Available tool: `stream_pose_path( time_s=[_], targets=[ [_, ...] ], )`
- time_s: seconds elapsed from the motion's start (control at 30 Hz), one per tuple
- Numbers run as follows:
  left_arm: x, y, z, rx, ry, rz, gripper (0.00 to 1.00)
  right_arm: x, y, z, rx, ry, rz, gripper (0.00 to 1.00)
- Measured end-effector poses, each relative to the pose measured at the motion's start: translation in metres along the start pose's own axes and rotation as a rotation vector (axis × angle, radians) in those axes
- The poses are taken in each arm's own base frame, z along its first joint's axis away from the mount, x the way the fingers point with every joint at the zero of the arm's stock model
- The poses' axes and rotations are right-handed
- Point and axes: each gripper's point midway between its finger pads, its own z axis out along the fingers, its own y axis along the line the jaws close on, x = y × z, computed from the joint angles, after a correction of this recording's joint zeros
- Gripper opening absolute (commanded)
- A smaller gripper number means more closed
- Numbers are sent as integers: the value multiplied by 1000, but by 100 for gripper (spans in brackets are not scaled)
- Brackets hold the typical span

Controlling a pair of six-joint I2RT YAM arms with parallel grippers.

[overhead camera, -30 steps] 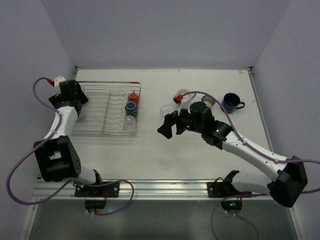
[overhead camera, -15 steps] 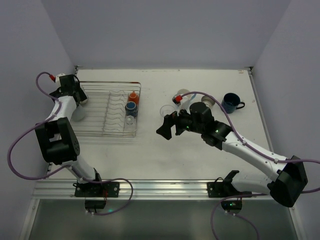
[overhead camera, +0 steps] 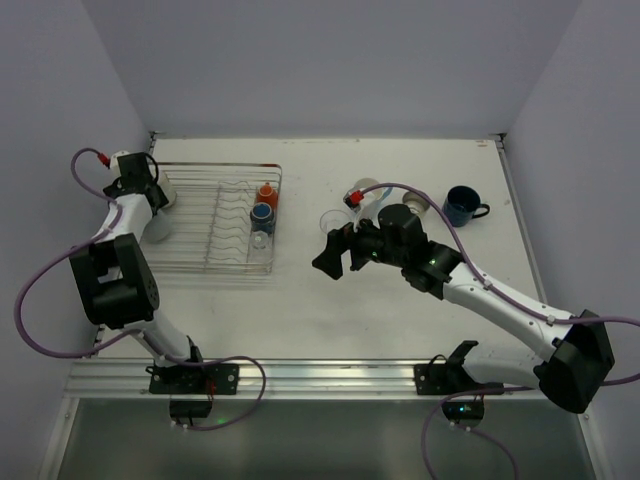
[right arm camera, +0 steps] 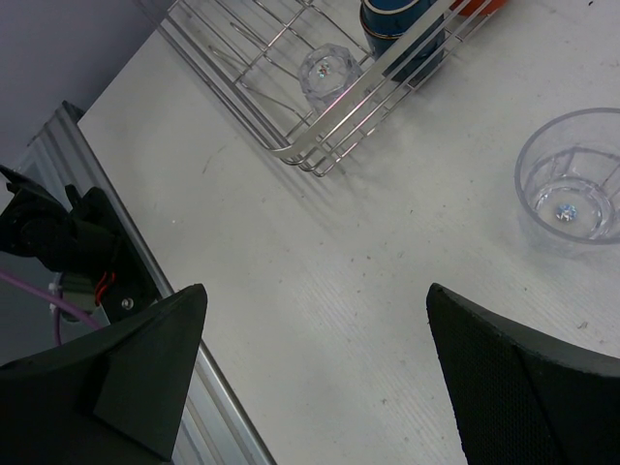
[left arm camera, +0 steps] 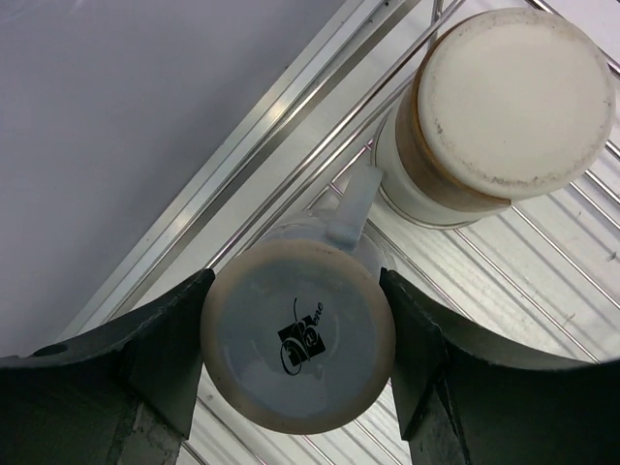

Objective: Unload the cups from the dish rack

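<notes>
In the left wrist view a pale upside-down mug (left arm camera: pixel 300 334) with a black logo on its base sits between my left gripper's fingers (left arm camera: pixel 170 354), and both pads touch its sides. A second pale upside-down mug (left arm camera: pixel 504 97) stands just beyond it on the wires of the dish rack (overhead camera: pixel 215 250). My left gripper (overhead camera: pixel 150 193) is over the rack's far left corner. An orange cup (overhead camera: pixel 266 192), a blue cup (overhead camera: pixel 262 212) and a clear glass (overhead camera: pixel 260 241) stand at the rack's right end. My right gripper (overhead camera: pixel 335 255) hangs open over bare table right of the rack.
On the table stand a clear glass (overhead camera: pixel 331 222), a pale cup (overhead camera: pixel 362 188), a metallic tumbler (overhead camera: pixel 415 203) and a navy mug (overhead camera: pixel 462 204). The rack's near right corner (right arm camera: pixel 300 155) lies ahead of the right gripper. The left wall runs close beside the rack.
The left arm lowered a little at the rack's far left corner and its jaws closed from wide open onto the pale mug. The right arm barely moved.
</notes>
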Motion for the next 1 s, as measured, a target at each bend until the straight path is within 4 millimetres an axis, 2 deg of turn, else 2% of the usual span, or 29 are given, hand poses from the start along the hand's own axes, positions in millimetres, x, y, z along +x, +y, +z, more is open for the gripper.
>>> stream_pose_path(
  time_s=[0.03,0.13,0.23,0.33,0.53,0.73,0.83,1.0],
  targets=[
    [1,0,-1,5,-2,-2,25,0,0,0,0,-1,0,97],
    [5,2,-11,25,0,-12,17,0,0,0,0,-1,1,97],
    [11,3,-28,60,4,-32,15,-1,1,0,-5,-4,9,97],
    [8,0,-52,117,-23,-58,14,-3,4,0,-17,-9,23,98],
    [-9,-17,-117,282,-144,-93,8,-9,13,-1,-48,-28,68,97],
    [-16,-31,-170,456,-213,-129,7,-28,29,-1,-115,-94,132,97],
    [-16,-54,-206,596,-234,-123,7,-38,40,-1,-172,-146,170,97],
    [-6,-96,-279,902,-226,-126,5,-57,55,2,-266,-230,247,99]
  ],
)
